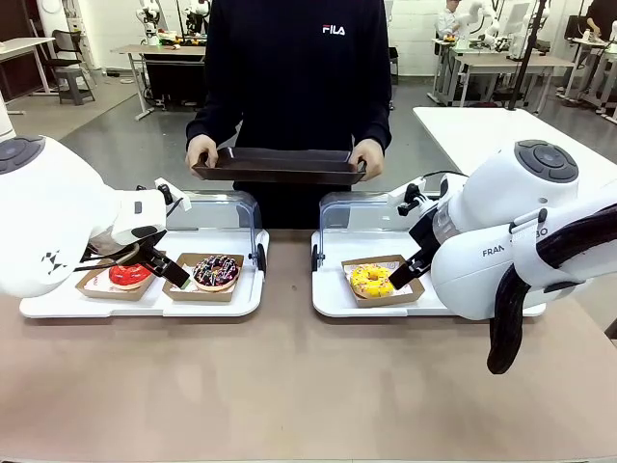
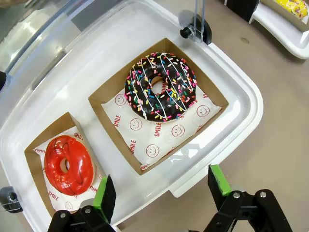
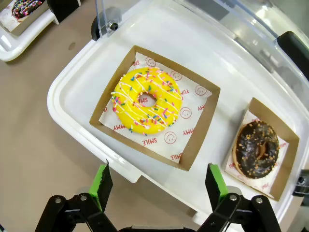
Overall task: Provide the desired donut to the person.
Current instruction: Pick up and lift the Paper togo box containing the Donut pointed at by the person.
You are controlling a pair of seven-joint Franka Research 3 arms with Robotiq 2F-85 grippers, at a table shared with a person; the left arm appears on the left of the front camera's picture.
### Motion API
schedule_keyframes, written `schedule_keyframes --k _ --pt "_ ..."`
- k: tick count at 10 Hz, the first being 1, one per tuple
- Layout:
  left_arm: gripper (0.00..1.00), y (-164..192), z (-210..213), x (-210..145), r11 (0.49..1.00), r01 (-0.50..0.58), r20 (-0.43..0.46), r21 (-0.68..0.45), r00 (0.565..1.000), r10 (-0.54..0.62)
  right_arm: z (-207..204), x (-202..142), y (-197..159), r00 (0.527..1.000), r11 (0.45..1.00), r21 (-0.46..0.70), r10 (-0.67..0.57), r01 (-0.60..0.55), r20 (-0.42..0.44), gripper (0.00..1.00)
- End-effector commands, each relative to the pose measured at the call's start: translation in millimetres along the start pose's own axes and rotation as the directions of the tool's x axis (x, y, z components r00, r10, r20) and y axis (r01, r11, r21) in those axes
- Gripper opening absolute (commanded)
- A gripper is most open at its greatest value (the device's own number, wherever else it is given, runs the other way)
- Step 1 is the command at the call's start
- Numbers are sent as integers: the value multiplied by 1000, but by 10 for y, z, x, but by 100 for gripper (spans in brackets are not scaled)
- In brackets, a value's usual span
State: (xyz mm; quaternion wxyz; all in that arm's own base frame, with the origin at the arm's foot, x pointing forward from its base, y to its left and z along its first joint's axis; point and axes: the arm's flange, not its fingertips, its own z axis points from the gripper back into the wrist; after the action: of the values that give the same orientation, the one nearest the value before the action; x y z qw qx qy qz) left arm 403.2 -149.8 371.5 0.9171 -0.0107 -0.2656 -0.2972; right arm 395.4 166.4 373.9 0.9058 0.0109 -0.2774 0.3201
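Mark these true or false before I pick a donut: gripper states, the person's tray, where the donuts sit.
1. The left gripper and the right gripper are both open and empty. True.
2. The person holds a dark tray with both hands. True.
3. The yellow donut shares a white tray with the red one. False: the yellow donut sits in the right white tray; the red donut is in the left white tray beside the chocolate sprinkled donut.
4. The chocolate sprinkled donut lies bare on its tray. False: it sits in a brown cardboard box.
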Motion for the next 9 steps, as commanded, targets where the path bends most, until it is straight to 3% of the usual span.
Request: schedule_keyframes --k 1,3,6,9 --pt "100 0 0 0 1000 0 0 0 1000 0 0 0 0 1000 1000 0 0 0 0 100" --pt "100 96 377 71 997 11 42 -80 999 -7 523 46 -161 997 993 94 74 -73 -9 100" --pt "100 259 1005 -18 984 53 27 -170 998 -49 1472 -51 -410 977 952 223 211 -208 12 100" --pt "100 534 1457 -228 963 143 74 -226 989 -129 1866 -151 -865 957 923 252 285 -289 55 100"
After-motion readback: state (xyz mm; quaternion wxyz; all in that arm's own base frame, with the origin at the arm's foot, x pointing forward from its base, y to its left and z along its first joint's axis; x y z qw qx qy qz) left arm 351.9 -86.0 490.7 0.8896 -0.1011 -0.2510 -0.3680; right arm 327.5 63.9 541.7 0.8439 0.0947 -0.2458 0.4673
